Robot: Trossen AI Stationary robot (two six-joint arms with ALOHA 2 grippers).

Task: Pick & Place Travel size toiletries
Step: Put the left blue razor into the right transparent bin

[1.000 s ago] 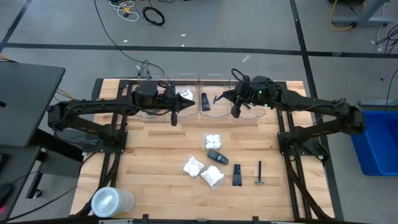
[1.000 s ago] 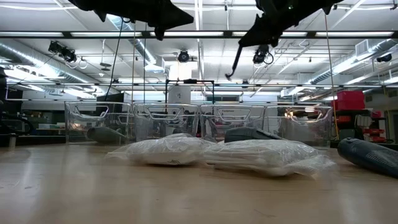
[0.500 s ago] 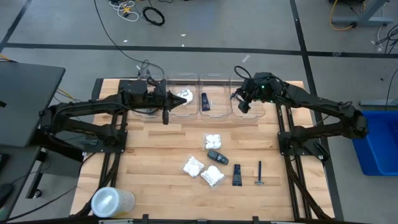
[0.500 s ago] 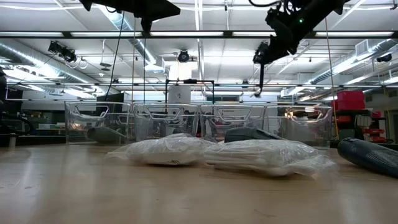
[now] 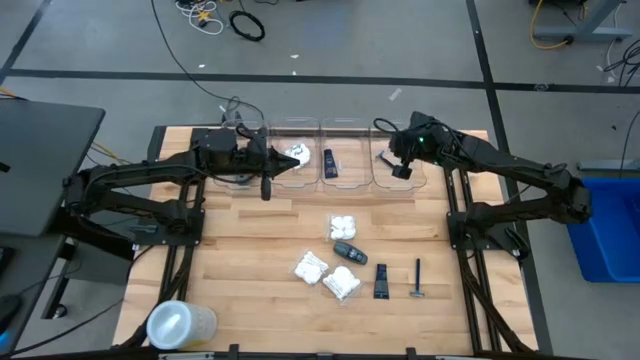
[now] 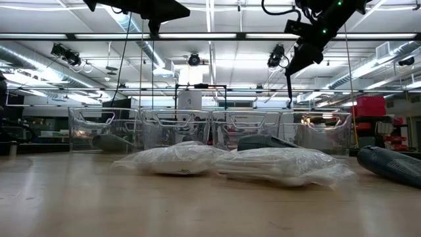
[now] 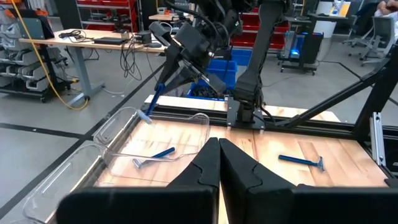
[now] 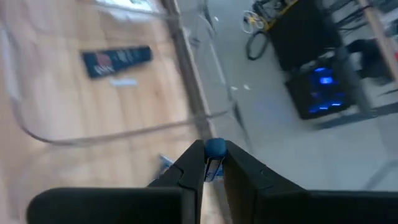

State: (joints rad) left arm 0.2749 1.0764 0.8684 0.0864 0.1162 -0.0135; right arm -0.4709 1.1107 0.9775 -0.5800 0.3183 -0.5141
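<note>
The right gripper (image 5: 399, 166) was pinched on a thin blue razor (image 7: 151, 106), hanging head-down above the rightmost clear bin (image 5: 397, 178), in which another razor (image 7: 153, 156) already lay. To finish this step well, the razor should be lowered inside the bin's walls before the fingers part, so that it drops flat rather than catching the rim. The left gripper (image 5: 266, 186), fingers pressed together and empty, waited above the bin row's left half; further toiletries lay on the table (image 5: 240, 250) near that row.

Bare desk (image 5: 250, 225) lies open between the clear bins (image 5: 345, 165) at the far edge and the toiletries (image 5: 345, 252) clustered mid-desk; both arms hang over the bins.
</note>
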